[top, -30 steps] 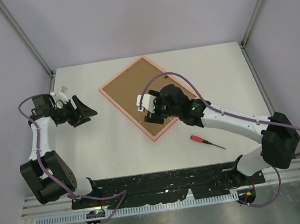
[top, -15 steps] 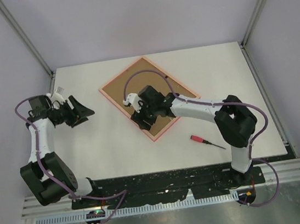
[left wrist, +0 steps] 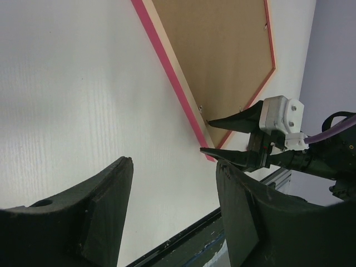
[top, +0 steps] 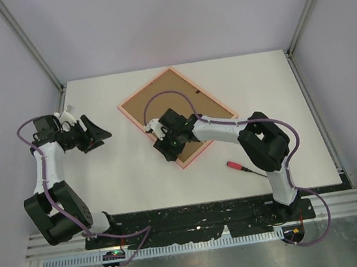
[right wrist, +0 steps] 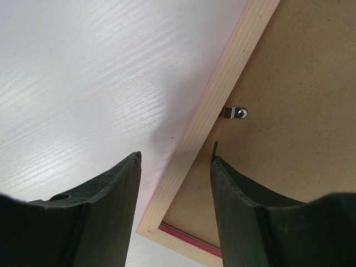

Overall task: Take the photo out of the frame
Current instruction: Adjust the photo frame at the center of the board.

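My right gripper (top: 166, 149) has swung left to the face-down frame's (top: 180, 97) near-left rail, jaws narrowed yet apart, astride it beside a clip (right wrist: 236, 113), probably my next target. The photo is hidden underneath. My left gripper (top: 100, 138) hangs open, far left.

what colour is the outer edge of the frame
Bright pink on the frame, clearest in the left wrist view.

Setting: robotics laboratory test cell. Indicators: a white table (top: 125, 180) enclosed by plain grey wall panels (top: 170, 16), which are held in aluminium corner posts (top: 28, 42) at 11 and 1 o'clock. A black mounting plate (top: 196, 218) at 6 o'clock carries the left arm (top: 44, 171) and the right arm (top: 220, 128), both with exposed purple cabling.
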Motion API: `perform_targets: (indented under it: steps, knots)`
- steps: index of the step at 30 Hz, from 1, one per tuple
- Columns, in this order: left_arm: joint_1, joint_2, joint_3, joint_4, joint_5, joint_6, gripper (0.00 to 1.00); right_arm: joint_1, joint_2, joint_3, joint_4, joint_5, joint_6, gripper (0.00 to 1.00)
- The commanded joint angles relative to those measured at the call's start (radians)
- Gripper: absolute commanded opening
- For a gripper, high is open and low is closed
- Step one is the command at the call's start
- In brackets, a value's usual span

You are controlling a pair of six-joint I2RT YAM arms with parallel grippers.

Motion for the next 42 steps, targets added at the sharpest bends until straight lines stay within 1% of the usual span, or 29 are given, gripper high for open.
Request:
perform_targets:
  steps: [1, 3, 4, 5, 6, 7, 9, 16, 19, 20, 24, 28, 31, 32, 36, 42]
  knots:
    - [0.014, -0.033, -0.005, 0.03, 0.039, -0.006, 0.65, 0.011, -0.005, 0.031, -0.009, 0.018, 0.009, 0.56]
    - [0.016, -0.031, -0.006, 0.032, 0.041, -0.008, 0.65, 0.015, -0.003, 0.022, -0.009, 0.027, -0.002, 0.47]
    - [0.014, -0.033, -0.006, 0.03, 0.041, -0.008, 0.65, 0.018, -0.003, 0.017, -0.013, 0.038, -0.013, 0.45]
    - [0.014, -0.031, -0.005, 0.03, 0.041, -0.008, 0.65, 0.02, -0.003, 0.016, -0.019, 0.049, -0.02, 0.4]
    - [0.014, -0.031, -0.006, 0.03, 0.044, -0.008, 0.65, 0.02, -0.005, 0.011, -0.025, 0.052, -0.034, 0.37]
    - [0.014, -0.033, -0.006, 0.03, 0.042, -0.008, 0.65, 0.02, -0.009, 0.007, -0.033, 0.063, -0.042, 0.29]
    - [0.014, -0.034, -0.008, 0.03, 0.041, -0.008, 0.66, 0.02, -0.018, -0.01, -0.044, 0.079, -0.068, 0.24]
    - [0.017, -0.036, -0.008, 0.03, 0.044, -0.009, 0.67, 0.02, -0.092, -0.117, -0.081, 0.116, -0.198, 0.18]
    - [0.016, -0.037, -0.009, 0.03, 0.042, -0.009, 0.68, 0.019, -0.126, -0.176, -0.094, 0.147, -0.287, 0.17]
    - [0.016, -0.037, -0.009, 0.03, 0.044, -0.009, 0.81, 0.015, -0.145, -0.209, -0.094, 0.15, -0.31, 0.17]
    - [0.016, -0.043, -0.011, 0.035, 0.042, -0.011, 0.83, -0.014, -0.195, -0.283, -0.084, 0.181, -0.407, 0.17]
    - [0.016, -0.047, -0.012, 0.033, 0.041, -0.013, 0.84, -0.078, -0.228, -0.325, -0.078, 0.188, -0.516, 0.16]
    - [0.016, -0.051, -0.012, 0.033, 0.041, -0.013, 0.84, -0.104, -0.254, -0.357, -0.078, 0.19, -0.597, 0.16]
    - [0.016, -0.053, -0.012, 0.032, 0.044, -0.011, 0.99, -0.113, -0.261, -0.366, -0.075, 0.19, -0.646, 0.15]
    - [0.016, -0.063, -0.014, 0.032, 0.047, -0.011, 1.0, -0.124, -0.311, -0.431, -0.047, 0.184, -0.769, 0.15]
    - [0.017, -0.07, -0.015, 0.03, 0.051, -0.009, 1.0, -0.132, -0.376, -0.516, -0.029, 0.175, -0.905, 0.15]
